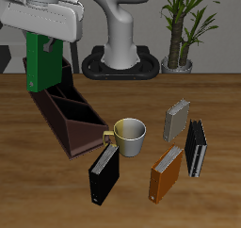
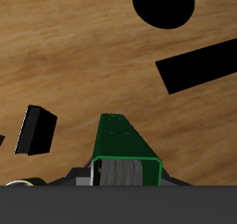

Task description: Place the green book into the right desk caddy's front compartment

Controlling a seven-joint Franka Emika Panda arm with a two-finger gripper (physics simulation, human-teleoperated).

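Observation:
My gripper [image 1: 45, 43] is shut on the green book [image 1: 38, 68] and holds it upright in the air, above the bare table in front of the right desk caddy [image 1: 72, 121]. The caddy is a long dark-brown open box with dividers, lying on the table at a slant behind the book. In the wrist view the green book [image 2: 124, 143] sticks out from between the fingers of the gripper [image 2: 118, 174], over bare wood. The caddy's compartments do not show in the wrist view.
A white mug [image 1: 129, 135] stands against the caddy's near end. A black book [image 1: 104, 172] and an orange-brown book [image 1: 167, 171] stand nearer the table's front edge. A grey book [image 1: 176, 120] and a black-and-white one [image 1: 196, 147] stand beyond them.

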